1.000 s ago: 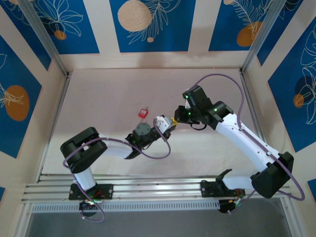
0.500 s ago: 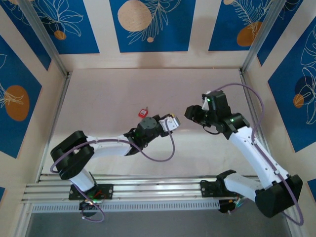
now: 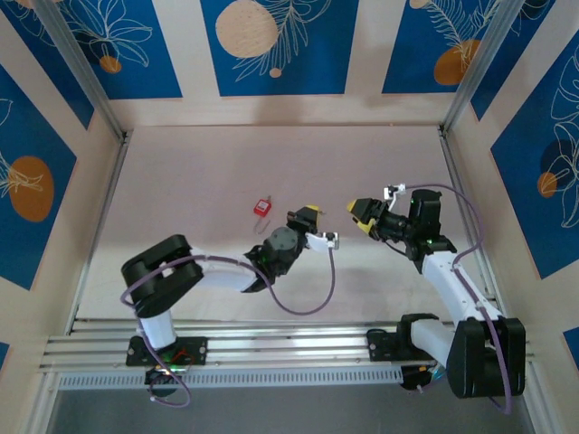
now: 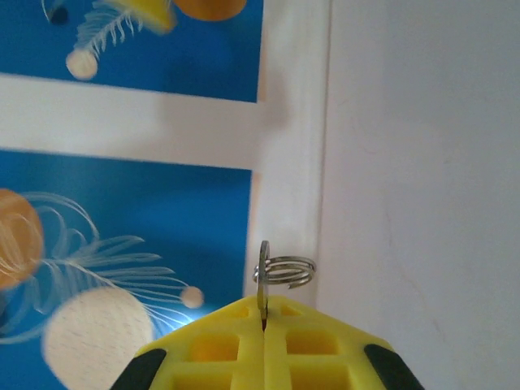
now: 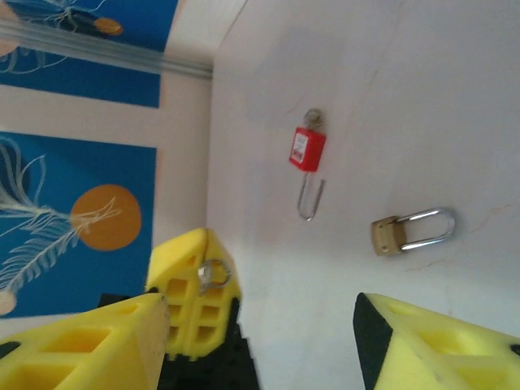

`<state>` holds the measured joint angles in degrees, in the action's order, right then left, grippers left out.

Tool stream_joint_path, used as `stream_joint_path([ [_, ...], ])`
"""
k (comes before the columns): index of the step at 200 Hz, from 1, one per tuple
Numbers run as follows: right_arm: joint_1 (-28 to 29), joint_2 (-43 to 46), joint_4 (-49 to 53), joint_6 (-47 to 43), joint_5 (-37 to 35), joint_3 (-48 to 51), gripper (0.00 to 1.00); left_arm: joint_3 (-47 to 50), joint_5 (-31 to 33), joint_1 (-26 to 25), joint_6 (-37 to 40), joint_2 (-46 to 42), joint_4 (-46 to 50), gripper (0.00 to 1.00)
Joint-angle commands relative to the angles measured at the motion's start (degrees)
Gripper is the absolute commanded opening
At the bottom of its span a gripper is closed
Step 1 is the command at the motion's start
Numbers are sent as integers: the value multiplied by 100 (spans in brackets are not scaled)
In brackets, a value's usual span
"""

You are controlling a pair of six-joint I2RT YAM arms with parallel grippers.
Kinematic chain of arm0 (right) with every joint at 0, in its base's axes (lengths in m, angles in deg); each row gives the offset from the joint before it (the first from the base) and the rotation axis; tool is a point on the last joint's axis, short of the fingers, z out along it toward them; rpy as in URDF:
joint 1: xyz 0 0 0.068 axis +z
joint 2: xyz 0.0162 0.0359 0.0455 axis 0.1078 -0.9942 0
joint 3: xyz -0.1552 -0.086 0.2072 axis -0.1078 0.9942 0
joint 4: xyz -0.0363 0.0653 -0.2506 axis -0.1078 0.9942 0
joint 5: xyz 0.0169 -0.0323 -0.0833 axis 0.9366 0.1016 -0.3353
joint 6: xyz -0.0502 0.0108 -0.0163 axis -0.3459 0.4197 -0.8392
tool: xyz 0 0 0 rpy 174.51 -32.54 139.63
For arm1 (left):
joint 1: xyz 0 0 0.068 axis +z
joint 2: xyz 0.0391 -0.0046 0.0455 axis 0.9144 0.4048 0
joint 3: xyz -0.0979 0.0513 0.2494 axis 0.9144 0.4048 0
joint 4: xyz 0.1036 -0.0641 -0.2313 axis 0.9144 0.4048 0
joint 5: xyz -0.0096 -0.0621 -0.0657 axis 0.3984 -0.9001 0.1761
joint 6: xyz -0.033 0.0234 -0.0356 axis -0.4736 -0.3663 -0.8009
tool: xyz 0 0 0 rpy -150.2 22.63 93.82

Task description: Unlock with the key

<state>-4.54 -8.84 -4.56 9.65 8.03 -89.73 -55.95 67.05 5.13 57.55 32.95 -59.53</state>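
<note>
The key [image 4: 263, 280] stands edge-on, pinched in the tightly closed left end effector [image 4: 264, 313], and its wire split ring [image 4: 286, 270] juts past the yellow tips. A red padlock [image 5: 307, 150] lies flat on the tabletop [image 5: 406, 97] with its thin silver shackle stretched out from the body. Near it lies a brass padlock [image 5: 388, 236], also flat, with a steel shackle.

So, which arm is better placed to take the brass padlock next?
Right, probably. The right pincer is open and empty, and its camera sees the brass padlock. The left pincer is shut on the key, so it is not free.
</note>
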Motion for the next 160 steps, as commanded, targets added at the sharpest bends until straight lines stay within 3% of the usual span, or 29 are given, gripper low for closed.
stream_joint_path([
  [1, 35, -19, -1237, 117, 730, 213, 65, 14, 72, -69, 1538, 553, -2035, 0],
  [73, 2, -310, -1934, 94, 879, 540, 61, -494, 189, -114, 1501, 921, -2074, 0],
  [160, 26, -1171, -3833, 1255, 1362, 520, 61, -470, 198, -255, 1361, 843, -2076, 0],
])
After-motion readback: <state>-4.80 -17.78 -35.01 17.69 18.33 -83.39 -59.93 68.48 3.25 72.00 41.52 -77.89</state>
